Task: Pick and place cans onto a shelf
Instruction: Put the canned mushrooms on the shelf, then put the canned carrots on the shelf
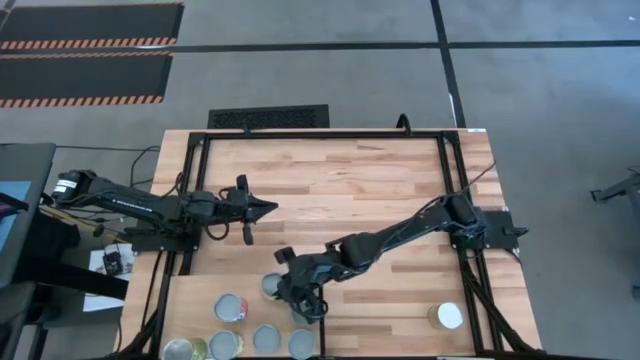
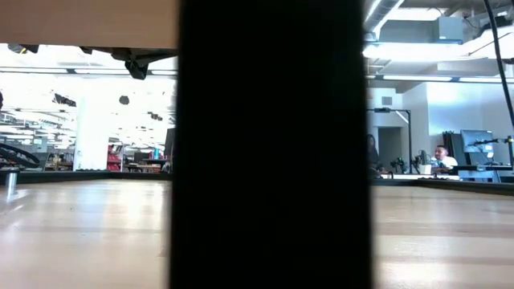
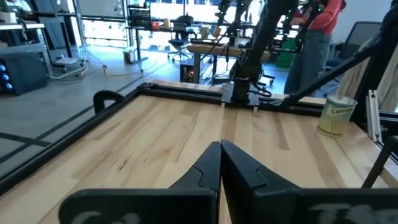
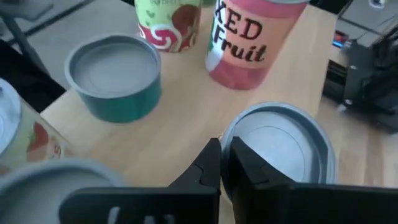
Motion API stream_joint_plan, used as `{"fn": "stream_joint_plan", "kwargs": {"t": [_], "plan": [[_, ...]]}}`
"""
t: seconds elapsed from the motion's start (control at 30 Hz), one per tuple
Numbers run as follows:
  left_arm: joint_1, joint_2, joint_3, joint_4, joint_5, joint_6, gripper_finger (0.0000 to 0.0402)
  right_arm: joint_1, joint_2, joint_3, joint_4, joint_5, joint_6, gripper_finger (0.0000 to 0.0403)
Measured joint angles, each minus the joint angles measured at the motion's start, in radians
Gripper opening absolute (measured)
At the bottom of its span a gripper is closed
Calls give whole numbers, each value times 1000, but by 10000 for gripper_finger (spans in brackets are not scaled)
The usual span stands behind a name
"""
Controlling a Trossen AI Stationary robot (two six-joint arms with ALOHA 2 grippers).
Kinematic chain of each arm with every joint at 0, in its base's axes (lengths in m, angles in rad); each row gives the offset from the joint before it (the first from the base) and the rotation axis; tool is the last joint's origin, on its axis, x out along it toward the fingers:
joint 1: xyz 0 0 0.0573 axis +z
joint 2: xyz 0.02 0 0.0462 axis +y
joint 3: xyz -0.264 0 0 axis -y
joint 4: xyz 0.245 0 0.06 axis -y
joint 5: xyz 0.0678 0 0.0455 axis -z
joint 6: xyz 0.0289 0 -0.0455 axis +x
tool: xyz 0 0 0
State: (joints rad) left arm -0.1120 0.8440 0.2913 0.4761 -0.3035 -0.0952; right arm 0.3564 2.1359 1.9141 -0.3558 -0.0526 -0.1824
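Note:
Several cans stand upright in a group on the pale shelf panel at the table's near edge. One more can stands alone to the right and also shows in the left wrist view. My right gripper is shut and low among the group. In the right wrist view its tips stand at the rim of a grey-topped can. Beyond are a teal can, a red "Fruit" can and a green-and-red can. My left gripper is shut and empty over the table's left middle. My right gripper's shut fingers come slanting down at the rim of the grey-topped can, which stands upright on the shelf. Whether they touch it, I cannot tell.
A dark frame runs round the tabletop. In the low view a dark upright blocks the middle. Bare wood lies between the arms. People show in the room beyond.

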Motion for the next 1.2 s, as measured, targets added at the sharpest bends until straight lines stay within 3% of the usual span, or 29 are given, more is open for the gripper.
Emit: {"fn": "stream_joint_plan", "kwargs": {"t": [0.3, 0.9, 1.03, 1.2], "plan": [[0, 0, 0, -15, 0, 1, 0, 1, 12, 1, -2, -29, 6, 37], [0, 0, 0, -25, 0, 8, 0, 13, -43, 1, 44, -25, -32, 139], [0, 0, 0, -26, 1, 8, 0, 39, -126, 0, -43, 44, -75, 123], [0, 0, 0, -42, 1, 7, 0, 79, -240, -52, -180, 136, -64, 52]]}}
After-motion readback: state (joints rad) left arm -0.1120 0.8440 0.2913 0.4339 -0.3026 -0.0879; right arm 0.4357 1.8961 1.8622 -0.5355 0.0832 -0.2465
